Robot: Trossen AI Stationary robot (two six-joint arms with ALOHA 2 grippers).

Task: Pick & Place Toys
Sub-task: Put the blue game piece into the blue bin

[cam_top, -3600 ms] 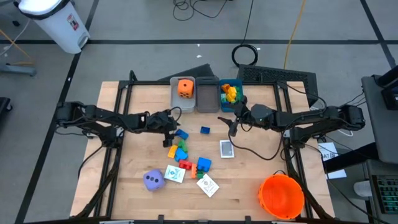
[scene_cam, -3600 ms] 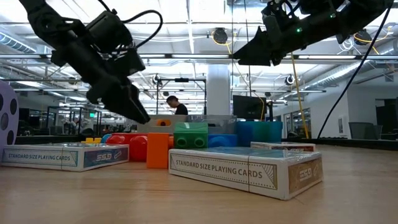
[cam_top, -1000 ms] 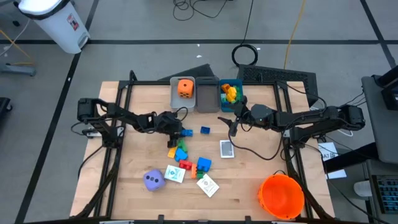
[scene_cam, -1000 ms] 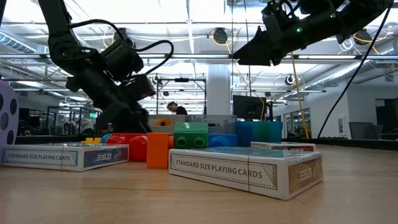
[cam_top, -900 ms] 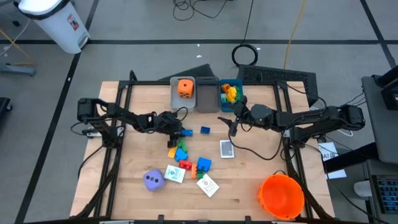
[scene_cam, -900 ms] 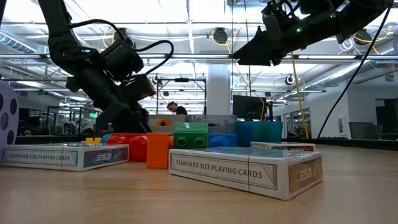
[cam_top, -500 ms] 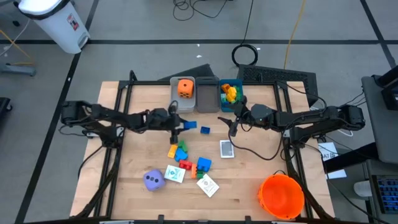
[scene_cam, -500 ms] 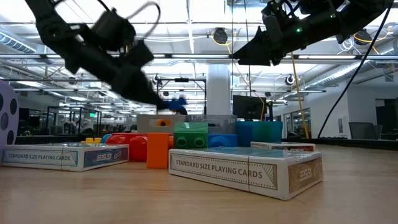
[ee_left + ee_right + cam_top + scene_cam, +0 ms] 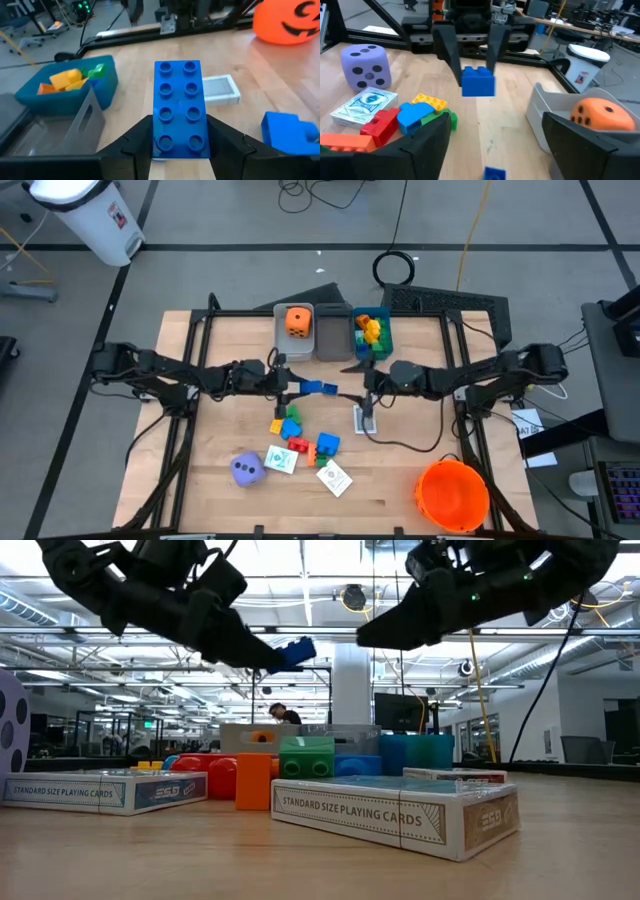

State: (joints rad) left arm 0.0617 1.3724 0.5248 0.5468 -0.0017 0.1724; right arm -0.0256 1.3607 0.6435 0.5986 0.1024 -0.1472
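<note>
Left gripper (image 9: 300, 386) is clamped on the long blue block (image 9: 319, 388), up off the table in front of the bins (it sticks out past the fingertips). Right gripper (image 9: 366, 396) hangs wide open, empty, over a white card box (image 9: 366, 420).
</note>
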